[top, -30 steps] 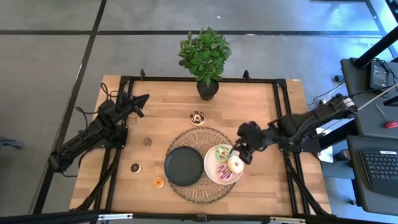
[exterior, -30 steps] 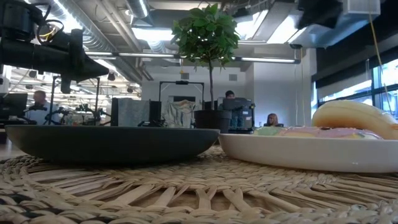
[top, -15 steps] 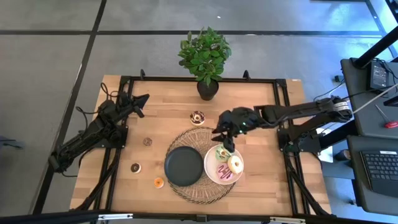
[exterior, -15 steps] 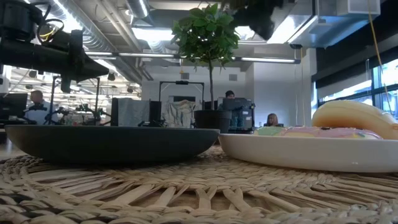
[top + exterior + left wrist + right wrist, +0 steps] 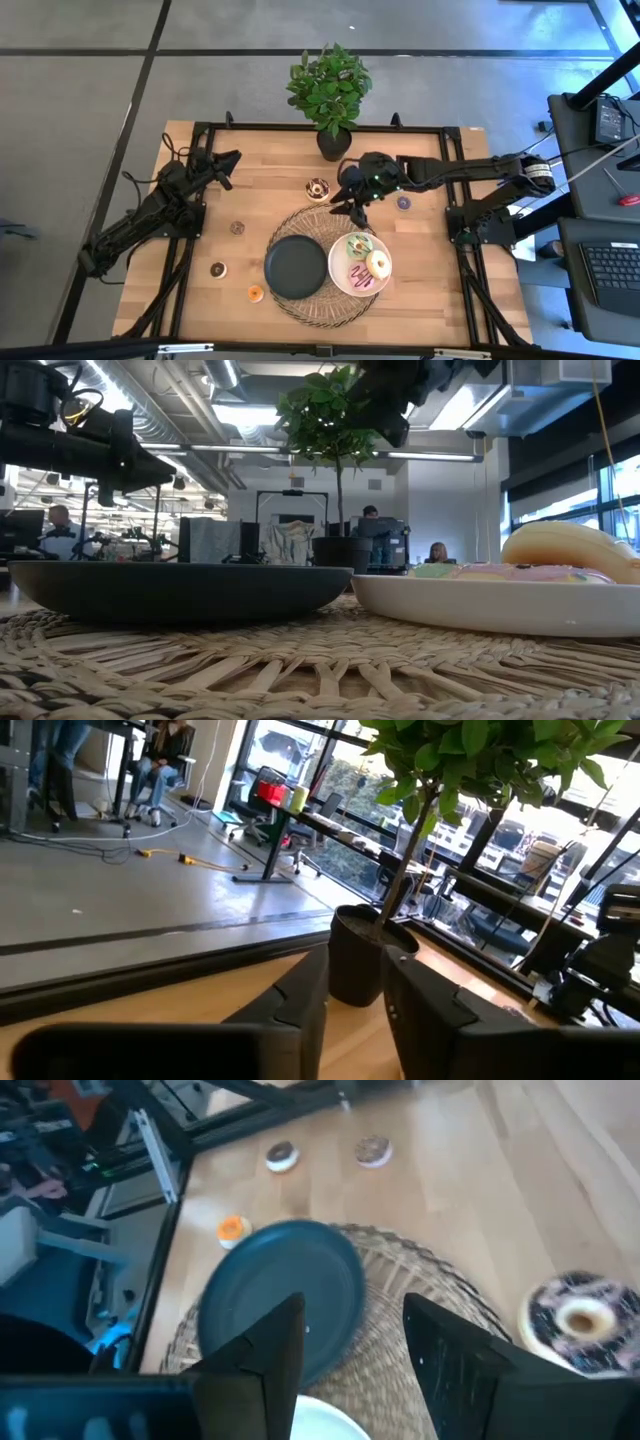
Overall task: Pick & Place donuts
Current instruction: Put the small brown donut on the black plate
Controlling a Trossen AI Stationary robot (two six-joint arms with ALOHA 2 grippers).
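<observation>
Three donuts lie on the white plate [image 5: 345, 282]: green [image 5: 358, 245], cream [image 5: 379, 264] and pink [image 5: 358, 278]. A chocolate sprinkled donut [image 5: 318, 188] rests on the wood by the mat's far edge, also in the right wrist view [image 5: 583, 1320]. Small donuts lie loose on the table: purple [image 5: 403, 203], brown [image 5: 237, 228], chocolate [image 5: 218, 269] and orange [image 5: 255, 293]. My right gripper [image 5: 350, 203] hovers open over the mat's far edge, just right of the sprinkled donut, holding nothing [image 5: 350, 1350]. My left gripper [image 5: 226, 160] waits open at the table's far left.
A black plate [image 5: 296, 266] and the white plate sit side by side on a round woven mat [image 5: 322, 215]. A potted plant [image 5: 332, 95] stands at the far edge, close behind my right gripper. Bare wood lies right of the mat and along the near edge.
My right gripper has swung from over the white plate, beside the cream donut, toward the far edge and the table's left, ending above the mat's far rim near the sprinkled donut. The donuts on the plate have stayed in place.
</observation>
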